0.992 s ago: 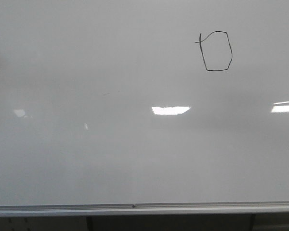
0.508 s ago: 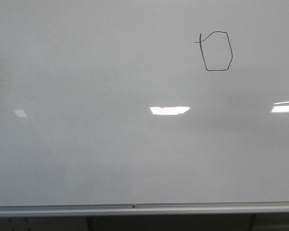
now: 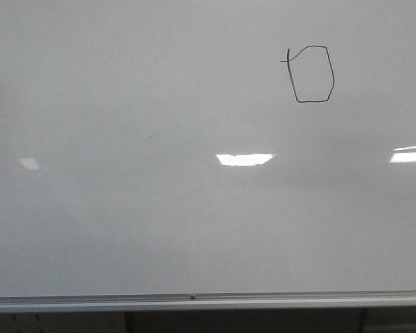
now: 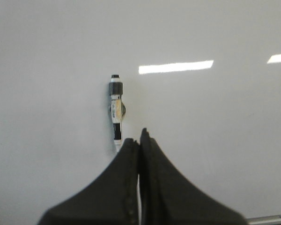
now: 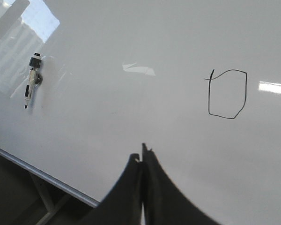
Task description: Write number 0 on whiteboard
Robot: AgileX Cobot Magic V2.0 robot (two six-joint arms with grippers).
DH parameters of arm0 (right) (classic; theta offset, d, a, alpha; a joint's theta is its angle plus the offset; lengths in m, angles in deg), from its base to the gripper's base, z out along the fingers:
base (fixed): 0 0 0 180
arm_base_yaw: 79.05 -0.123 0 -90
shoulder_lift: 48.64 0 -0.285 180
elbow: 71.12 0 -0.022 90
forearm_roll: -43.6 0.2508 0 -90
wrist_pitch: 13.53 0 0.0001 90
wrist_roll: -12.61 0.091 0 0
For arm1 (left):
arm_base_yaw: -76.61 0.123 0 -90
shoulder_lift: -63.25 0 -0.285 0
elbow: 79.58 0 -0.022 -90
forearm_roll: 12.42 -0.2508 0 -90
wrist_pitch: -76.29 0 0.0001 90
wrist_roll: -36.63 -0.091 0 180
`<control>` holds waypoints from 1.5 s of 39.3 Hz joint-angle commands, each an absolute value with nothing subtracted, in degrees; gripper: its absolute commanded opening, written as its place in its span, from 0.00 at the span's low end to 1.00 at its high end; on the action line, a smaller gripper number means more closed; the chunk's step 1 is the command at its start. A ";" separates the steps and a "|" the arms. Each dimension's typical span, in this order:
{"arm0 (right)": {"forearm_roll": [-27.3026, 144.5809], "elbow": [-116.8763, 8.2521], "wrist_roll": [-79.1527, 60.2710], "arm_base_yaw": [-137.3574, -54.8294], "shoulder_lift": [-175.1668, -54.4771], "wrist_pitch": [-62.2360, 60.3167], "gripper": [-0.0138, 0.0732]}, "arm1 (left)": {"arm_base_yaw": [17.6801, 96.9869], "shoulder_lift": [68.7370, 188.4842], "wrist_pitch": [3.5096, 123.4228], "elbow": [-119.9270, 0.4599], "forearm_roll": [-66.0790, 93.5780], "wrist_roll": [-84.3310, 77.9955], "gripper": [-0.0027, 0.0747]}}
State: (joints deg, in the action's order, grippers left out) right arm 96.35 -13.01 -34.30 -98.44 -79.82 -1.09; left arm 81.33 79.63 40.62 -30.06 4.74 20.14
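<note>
Both pincers look closed on nothing: the left pincer (image 4: pixel 139 140) has its black fingers pressed together with the black-and-white marker pen (image 4: pixel 115 110) sitting on the board beyond its tips, not between them, and the right pincer (image 5: pixel 143 157) is pinched shut too, well clear of the drawing. Neither arm shows up in the front view, so I'd guess they're pulled back from the board on purpose, out of the way of the result.

That result is the number 0 (image 3: pixel 312 74), a thin dark angular loop, taller than wide, with a little stray tick at its upper left, up in the upper right part of the big glossy pale grey whiteboard (image 3: pixel 125 229). The loop reads as closed, so the writing looks done to me. The marker seems to be clinging to the board on its own, maybe by a magnet, though I can't tell how.
</note>
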 commanded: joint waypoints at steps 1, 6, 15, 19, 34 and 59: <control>97.32 -14.57 -34.81 -98.37 -79.99 -3.45 0.08 | 81.08 77.69 44.56 -31.53 6.42 20.39 0.01; 97.32 -14.57 -34.81 -98.37 -79.99 -3.45 0.08 | 81.08 76.95 44.56 -31.53 6.42 20.39 0.01; 97.32 -14.57 -34.81 -98.37 -79.99 -3.45 0.08 | 81.08 76.95 44.56 -31.53 6.42 20.39 0.01; 97.32 -14.57 -34.81 -98.37 -79.99 -3.45 0.08 | 81.08 76.95 44.56 -31.53 6.42 20.39 0.01; 97.32 -14.57 -34.81 -98.37 -79.99 -3.45 0.08 | 81.08 72.17 63.63 -21.11 -4.91 32.33 0.01; 97.32 -14.57 -34.81 -98.37 -79.99 -3.38 0.08 | 76.12 69.65 75.10 -0.77 -11.71 38.44 0.01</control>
